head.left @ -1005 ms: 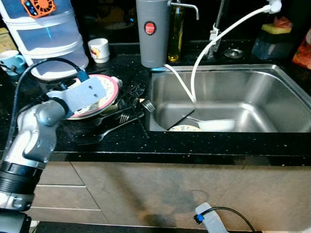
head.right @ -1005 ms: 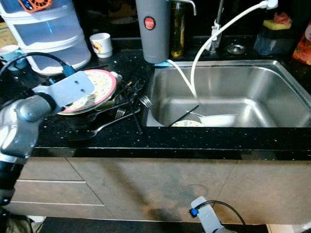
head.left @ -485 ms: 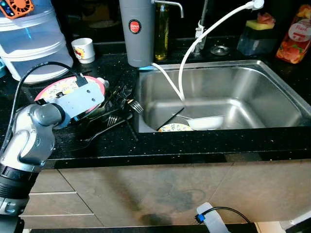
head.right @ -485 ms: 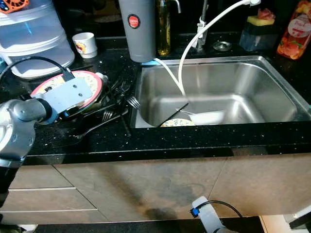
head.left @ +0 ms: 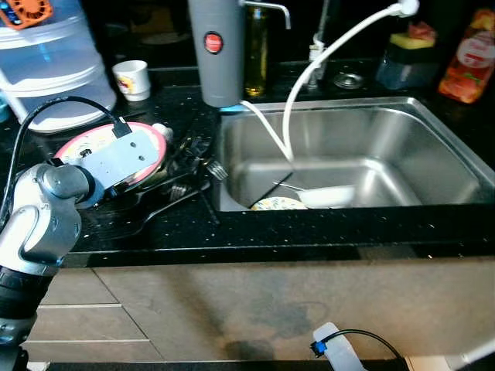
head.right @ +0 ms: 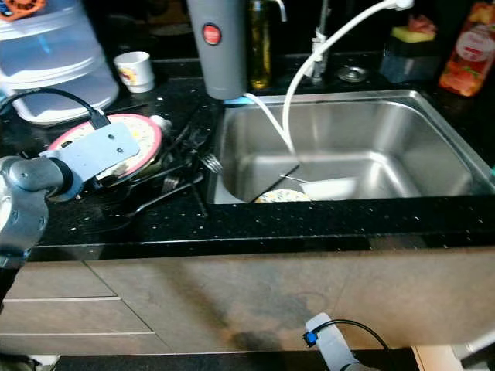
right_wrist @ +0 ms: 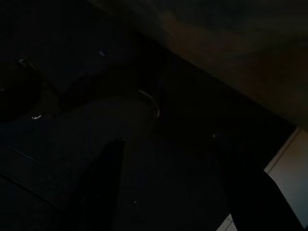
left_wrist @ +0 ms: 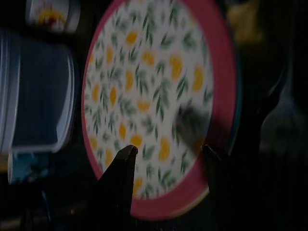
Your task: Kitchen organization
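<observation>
The robot stands at a black speckled counter (head.left: 255,236) with a steel sink (head.left: 433,147) set into it. Its left arm (head.left: 42,224) reaches in from about 8 o'clock, and the left gripper (left_wrist: 166,159) hovers over a pink-rimmed plate (left_wrist: 149,96) patterned with orange fruit and green leaves. In the left wrist view its two black fingers (left_wrist: 120,178) stand apart, moderately wide, with the plate's lower rim showing between them; they hold nothing that I can see.

The plate (head.left: 97,143) lies on the counter at roughly 9 o'clock from the sink, beside a tangle of dark forks and utensils (head.left: 182,182) that spills toward the sink's left edge. Behind the plate, toward 11 o'clock, stands a clear stacked container (head.left: 54,66) and a small white cup (head.left: 130,77). A tall grey canister with a red button (head.left: 216,46) stands at the sink's back-left corner, with an oil bottle (head.left: 259,50) just beside it. A white hose (head.left: 325,58) curves down into the basin, where a white dish (head.left: 325,195) and another patterned plate (head.left: 277,204) rest near the front wall. At 1 o'clock sit a sponge holder (head.left: 406,58) and an orange bottle (head.left: 468,62).

The right gripper (right_wrist: 168,187) hangs in shadow, its fingers spread wide and empty.
</observation>
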